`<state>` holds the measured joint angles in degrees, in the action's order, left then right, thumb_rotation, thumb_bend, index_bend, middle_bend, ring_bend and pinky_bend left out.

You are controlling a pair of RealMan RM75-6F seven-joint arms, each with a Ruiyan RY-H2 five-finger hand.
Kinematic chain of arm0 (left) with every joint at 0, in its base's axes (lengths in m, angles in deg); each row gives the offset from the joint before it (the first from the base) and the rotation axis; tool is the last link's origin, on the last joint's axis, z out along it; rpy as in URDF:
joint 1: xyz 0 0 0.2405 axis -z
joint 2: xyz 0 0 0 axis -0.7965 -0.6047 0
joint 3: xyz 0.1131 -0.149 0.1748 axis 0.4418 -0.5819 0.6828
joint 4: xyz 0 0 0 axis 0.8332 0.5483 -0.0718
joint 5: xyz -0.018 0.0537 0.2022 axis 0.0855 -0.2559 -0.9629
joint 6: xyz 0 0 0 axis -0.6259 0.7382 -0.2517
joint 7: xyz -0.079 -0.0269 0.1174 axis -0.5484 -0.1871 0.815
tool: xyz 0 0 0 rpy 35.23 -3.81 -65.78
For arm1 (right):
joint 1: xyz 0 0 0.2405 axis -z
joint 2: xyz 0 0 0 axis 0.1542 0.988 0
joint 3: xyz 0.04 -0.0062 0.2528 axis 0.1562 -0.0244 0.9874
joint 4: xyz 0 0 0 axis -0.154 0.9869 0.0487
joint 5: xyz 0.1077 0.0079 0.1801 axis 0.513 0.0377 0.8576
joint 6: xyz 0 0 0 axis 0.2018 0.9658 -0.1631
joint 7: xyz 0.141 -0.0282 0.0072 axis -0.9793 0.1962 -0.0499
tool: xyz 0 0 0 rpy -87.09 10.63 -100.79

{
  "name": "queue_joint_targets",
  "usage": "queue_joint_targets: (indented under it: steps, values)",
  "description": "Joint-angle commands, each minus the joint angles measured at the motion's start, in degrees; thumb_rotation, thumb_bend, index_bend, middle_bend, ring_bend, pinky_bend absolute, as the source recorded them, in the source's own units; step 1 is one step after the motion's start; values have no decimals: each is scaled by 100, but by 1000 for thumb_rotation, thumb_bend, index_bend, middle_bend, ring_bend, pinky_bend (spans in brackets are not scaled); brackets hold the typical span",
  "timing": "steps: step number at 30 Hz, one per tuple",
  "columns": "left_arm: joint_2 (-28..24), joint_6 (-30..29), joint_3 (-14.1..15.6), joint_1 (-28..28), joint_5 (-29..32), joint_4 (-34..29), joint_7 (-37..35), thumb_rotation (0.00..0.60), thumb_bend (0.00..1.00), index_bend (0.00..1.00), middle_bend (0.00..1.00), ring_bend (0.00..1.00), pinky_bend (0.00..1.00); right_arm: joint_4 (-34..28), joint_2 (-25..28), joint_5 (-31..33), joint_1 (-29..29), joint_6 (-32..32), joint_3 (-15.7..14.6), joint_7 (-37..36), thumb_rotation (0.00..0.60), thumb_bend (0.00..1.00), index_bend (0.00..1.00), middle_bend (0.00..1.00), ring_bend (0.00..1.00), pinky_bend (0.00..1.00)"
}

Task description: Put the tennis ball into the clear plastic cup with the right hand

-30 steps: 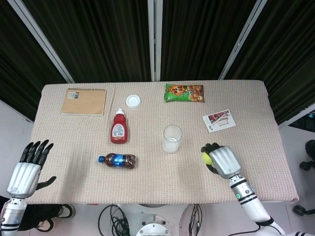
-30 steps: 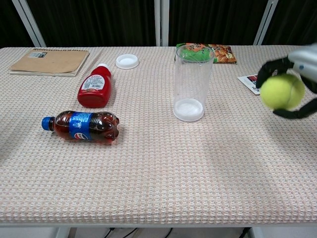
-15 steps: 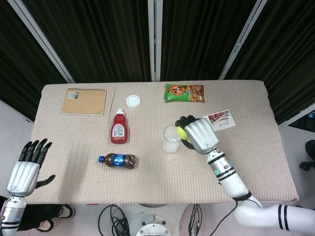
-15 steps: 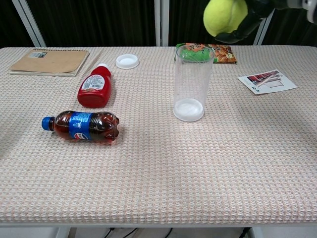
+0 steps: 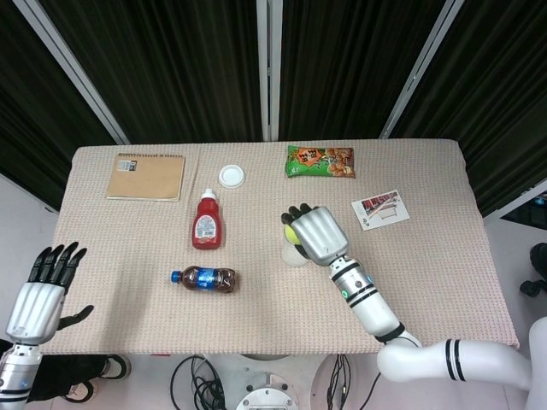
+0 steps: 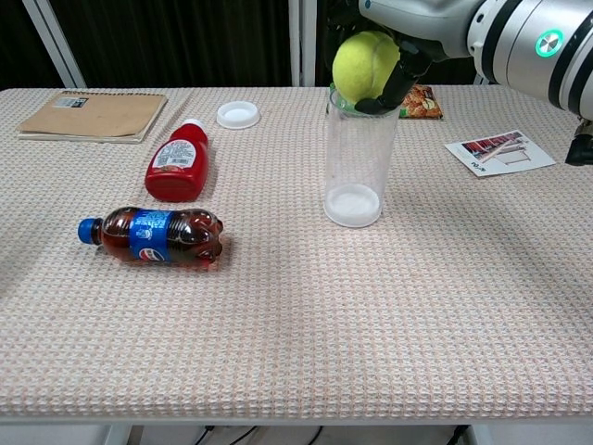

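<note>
The yellow-green tennis ball (image 6: 365,67) is held by my right hand (image 6: 400,42), right at the rim of the upright clear plastic cup (image 6: 357,158) in the middle of the table. From the head view the right hand (image 5: 314,234) covers most of the cup (image 5: 294,254), and only a sliver of the ball (image 5: 292,234) shows at its left edge. My left hand (image 5: 43,290) hangs off the table's near left corner, fingers apart and holding nothing.
A red ketchup bottle (image 5: 206,220) and a lying cola bottle (image 5: 205,278) are left of the cup. A white lid (image 5: 232,176), a notebook (image 5: 146,176), a green snack bag (image 5: 320,161) and a card (image 5: 379,209) lie farther out.
My right hand has carried the ball up from the table's near right and leftward to just above the cup's mouth. The left hand has barely shifted.
</note>
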<state>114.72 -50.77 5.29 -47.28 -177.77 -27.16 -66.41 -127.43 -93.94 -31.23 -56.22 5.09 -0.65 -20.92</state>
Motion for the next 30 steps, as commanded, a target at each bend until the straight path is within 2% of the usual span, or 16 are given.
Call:
queue_joint_targets:
  steps: [1, 5, 8, 10, 13, 20, 23, 25, 28, 30]
  values:
    - [-4, 8, -3, 6, 3, 9, -18, 600, 62, 53, 0, 0, 0, 10, -6, 50, -19, 39, -52, -63, 600, 227, 545, 416, 413, 611]
    - [-5, 44, -6, 22, 20, 16, -29, 600, 61, 53, 0, 0, 0, -34, 69, 78, -43, 1, -102, -237, 600, 150, 437, 333, 273, 459]
    - [0, 65, -10, 28, 40, 21, -23, 600, 62, 53, 0, 0, 0, -32, 119, 24, -52, -12, -110, -438, 600, 87, 278, 219, 123, 259]
    - [5, 73, -14, 33, 47, 20, -12, 600, 62, 53, 0, 0, 0, -33, 157, -22, -51, -5, -120, -560, 600, 75, 190, 161, 50, 165]
    - [8, 95, -18, 44, 61, 15, 0, 600, 62, 53, 0, 0, 0, -40, 226, -71, -45, 19, -146, -674, 600, 72, 134, 123, 9, 138]
    - [6, 143, -19, 65, 81, 6, 13, 600, 62, 53, 0, 0, 0, -413, 666, -529, 257, 401, -221, -1123, 600, 74, 126, 117, 6, 137]
    - [3, 169, -16, 83, 77, -5, 34, 600, 62, 53, 0, 0, 0, -736, 1105, -1005, 653, 793, -417, -1391, 600, 77, 126, 117, 5, 137]
    - [-4, 177, -17, 92, 68, -30, 53, 600, 62, 53, 0, 0, 0, -906, 1449, -1457, 1059, 1163, -677, -1659, 600, 79, 126, 121, 2, 136]
    - [-33, 202, -15, 106, 67, -86, 104, 600, 61, 53, 0, 0, 0, -880, 1909, -2076, 1748, 1693, -1239, -2066, 600, 80, 102, 112, 0, 110]
    - [-54, 217, -20, 117, 73, -119, 142, 600, 61, 54, 0, 0, 0, -753, 2203, -2358, 2226, 1979, -1694, -2204, 600, 80, 34, 50, 0, 38]
